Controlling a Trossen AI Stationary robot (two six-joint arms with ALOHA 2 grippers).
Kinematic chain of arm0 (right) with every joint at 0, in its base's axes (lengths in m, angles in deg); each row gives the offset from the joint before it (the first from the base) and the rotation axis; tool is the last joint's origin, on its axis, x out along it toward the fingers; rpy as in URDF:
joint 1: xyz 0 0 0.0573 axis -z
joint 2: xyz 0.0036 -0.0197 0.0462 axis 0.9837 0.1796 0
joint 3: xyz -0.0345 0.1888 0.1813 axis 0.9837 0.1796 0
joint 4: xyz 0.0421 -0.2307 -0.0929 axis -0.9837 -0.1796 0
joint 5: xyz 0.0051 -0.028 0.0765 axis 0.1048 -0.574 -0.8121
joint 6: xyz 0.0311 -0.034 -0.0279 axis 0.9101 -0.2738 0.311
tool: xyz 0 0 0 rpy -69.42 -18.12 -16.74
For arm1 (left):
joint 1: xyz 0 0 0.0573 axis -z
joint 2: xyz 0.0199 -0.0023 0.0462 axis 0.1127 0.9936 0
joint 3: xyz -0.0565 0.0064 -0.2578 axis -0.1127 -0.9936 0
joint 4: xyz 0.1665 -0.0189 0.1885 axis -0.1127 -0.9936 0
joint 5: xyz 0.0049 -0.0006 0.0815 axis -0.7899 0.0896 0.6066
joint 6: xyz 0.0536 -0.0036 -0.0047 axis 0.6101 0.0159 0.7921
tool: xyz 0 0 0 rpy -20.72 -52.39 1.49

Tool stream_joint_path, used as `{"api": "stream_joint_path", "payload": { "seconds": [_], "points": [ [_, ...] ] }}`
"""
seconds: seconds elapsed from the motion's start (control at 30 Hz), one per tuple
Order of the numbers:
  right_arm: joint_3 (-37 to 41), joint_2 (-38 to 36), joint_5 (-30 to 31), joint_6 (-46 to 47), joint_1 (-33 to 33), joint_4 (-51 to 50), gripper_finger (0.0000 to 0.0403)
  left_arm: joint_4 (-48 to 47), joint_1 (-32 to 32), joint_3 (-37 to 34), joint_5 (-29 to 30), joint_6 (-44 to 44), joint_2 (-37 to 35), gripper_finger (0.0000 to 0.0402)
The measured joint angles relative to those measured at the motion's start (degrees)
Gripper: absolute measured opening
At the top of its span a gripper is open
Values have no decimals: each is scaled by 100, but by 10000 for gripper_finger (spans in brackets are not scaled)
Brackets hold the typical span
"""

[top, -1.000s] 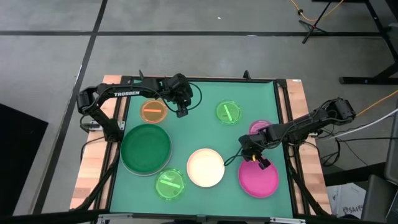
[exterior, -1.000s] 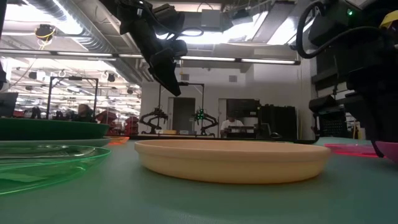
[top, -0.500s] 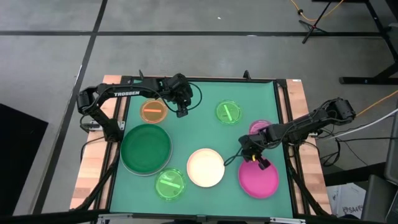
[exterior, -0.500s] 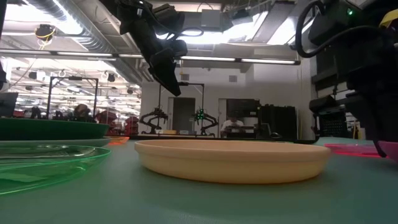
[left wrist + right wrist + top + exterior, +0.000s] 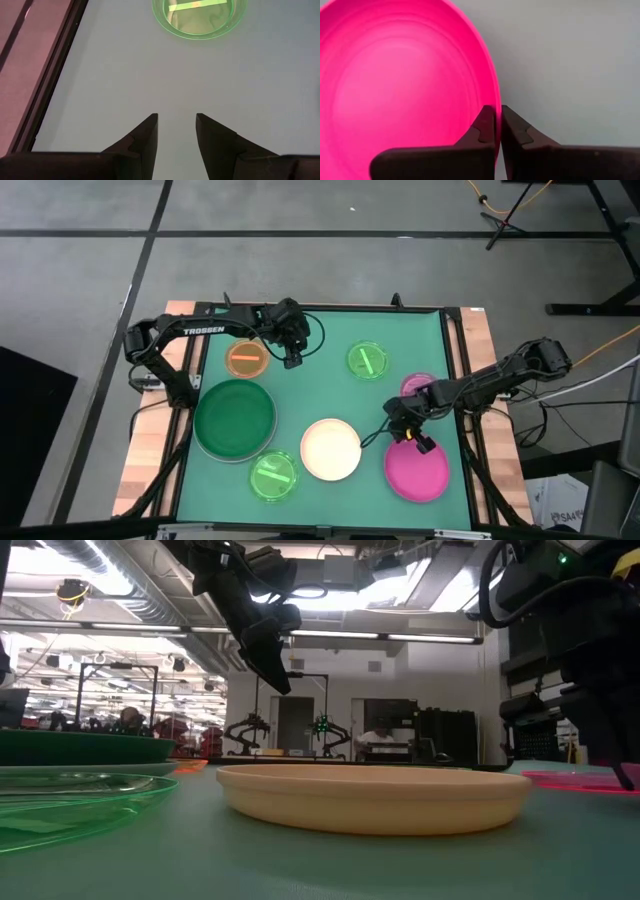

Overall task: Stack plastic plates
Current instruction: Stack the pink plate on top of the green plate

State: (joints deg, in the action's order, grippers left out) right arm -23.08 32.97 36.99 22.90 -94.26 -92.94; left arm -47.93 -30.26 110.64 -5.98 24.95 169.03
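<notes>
Presently the right hand (image 5: 498, 131) has its two fingers pinched on the rim of the magenta plate (image 5: 416, 470), one finger inside the rim and one outside, as the right wrist view shows. That plate sits at the near right corner of the green surface (image 5: 330, 385); the low view does not show whether the gripped edge is lifted.

The left hand (image 5: 292, 360) hangs above the far left part of the surface, just beside the small orange plate (image 5: 246, 359). Its fingers stand moderately apart with nothing between them, bare mat below. Ahead of them in the left wrist view lies a small lime-green plate (image 5: 200, 17).

Other plates, from above:
- large dark green plate (image 5: 234, 418), left side, with a pale rim showing under its lower edge
- cream plate (image 5: 330, 449), near centre, well apart from the magenta one
- second small lime-green plate (image 5: 273, 475), at the near edge between the dark green and cream plates
- small pink plate (image 5: 417, 385), partly hidden under the right arm
</notes>
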Motion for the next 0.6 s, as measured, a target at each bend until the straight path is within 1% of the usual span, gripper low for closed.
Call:
{"api": "stream_joint_path", "payload": {
  "seconds": [0.17, 0.4, 0.6],
  "points": [
    [0, -168, -86, -2, 0, 225, 0, 2, 0, 0, 1, -2, 0, 127],
    [0, -448, -67, 29, 0, 239, 1, 19, 0, 0, 2, -3, 0, 127],
    [0, -709, 157, 210, 0, 244, 1, 69, -2, 0, 1, 3, 0, 127]
  ]
}}
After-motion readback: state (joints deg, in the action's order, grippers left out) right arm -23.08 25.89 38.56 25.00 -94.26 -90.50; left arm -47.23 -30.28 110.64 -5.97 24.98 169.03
